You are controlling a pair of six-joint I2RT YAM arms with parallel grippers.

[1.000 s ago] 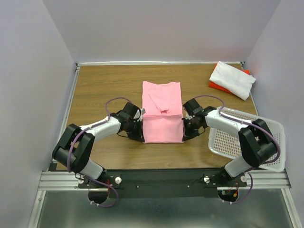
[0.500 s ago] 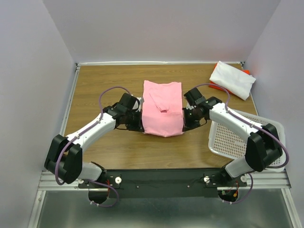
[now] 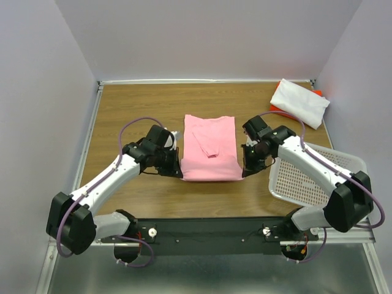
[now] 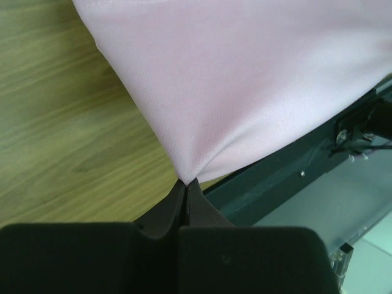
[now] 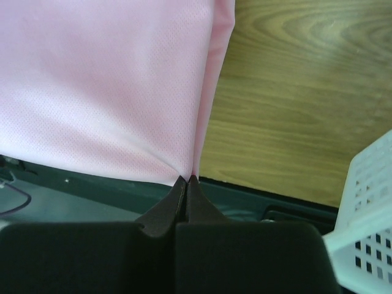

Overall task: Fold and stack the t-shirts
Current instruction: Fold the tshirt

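Observation:
The light pink t-shirt (image 3: pixel 210 147) lies partly folded in the middle of the table, a sleeve folded in on top. My left gripper (image 3: pixel 178 172) is shut on its near left corner, seen in the left wrist view (image 4: pixel 245 92). My right gripper (image 3: pixel 245 171) is shut on its near right corner, seen in the right wrist view (image 5: pixel 104 86). Both corners are lifted off the table with the cloth hanging taut. The folded white t-shirt (image 3: pixel 299 102) lies at the far right on top of the orange-red t-shirt (image 3: pixel 278 112), of which only edges show.
A white perforated basket (image 3: pixel 318 184) stands at the near right, right beside my right arm, its rim also in the right wrist view (image 5: pixel 367 202). Grey walls enclose the wooden table (image 3: pixel 128 104) on three sides.
Both grippers have lifted the pink shirt's near edge and drawn the shirt toward the bases, so the visible shirt is shorter. Both arms have risen.

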